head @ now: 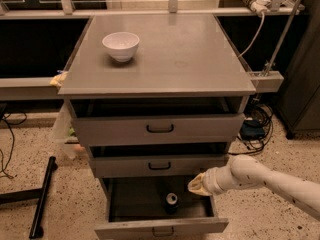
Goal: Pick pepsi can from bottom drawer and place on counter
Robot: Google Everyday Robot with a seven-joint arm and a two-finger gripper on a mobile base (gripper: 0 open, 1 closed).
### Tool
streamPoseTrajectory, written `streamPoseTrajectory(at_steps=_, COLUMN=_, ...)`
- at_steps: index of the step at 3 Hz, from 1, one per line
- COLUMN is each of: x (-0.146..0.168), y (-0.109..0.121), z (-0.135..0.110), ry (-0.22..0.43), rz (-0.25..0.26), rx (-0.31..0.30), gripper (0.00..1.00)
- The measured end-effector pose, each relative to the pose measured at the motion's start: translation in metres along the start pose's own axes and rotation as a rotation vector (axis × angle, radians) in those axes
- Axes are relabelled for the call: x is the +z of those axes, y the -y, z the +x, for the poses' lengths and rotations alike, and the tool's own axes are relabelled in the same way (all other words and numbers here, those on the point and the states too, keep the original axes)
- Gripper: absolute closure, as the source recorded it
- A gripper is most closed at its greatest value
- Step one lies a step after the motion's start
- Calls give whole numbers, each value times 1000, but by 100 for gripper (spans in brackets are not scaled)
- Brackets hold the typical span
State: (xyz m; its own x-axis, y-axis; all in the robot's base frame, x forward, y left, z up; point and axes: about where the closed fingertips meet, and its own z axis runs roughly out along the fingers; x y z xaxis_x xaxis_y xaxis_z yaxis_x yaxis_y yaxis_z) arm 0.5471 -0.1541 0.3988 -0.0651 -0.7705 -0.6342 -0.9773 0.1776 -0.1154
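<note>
Silver top up, the pepsi can [171, 201] stands upright in the bottom drawer [160, 228], hand [198, 184] near its right, grip unclear.

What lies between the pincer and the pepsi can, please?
Nothing: the camera view shows only bare bottom drawer interior between the pincer, at its right edge, and the pepsi can.
</note>
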Motion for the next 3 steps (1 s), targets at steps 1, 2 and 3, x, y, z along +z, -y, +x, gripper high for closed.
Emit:
streamPoseTrajectory(at_steps=1, x=8, y=-2, z=32, ry=-11, rz=31, rx=-30, gripper=100)
streamPoseTrajectory(at_steps=2, x=62, y=-19, z=77, ry=35, rz=19, rx=-35, gripper=100)
streamPoseTrajectory(at_steps=3, x=61, y=-19, z=76, ry=34, rz=20, rx=-35, gripper=100)
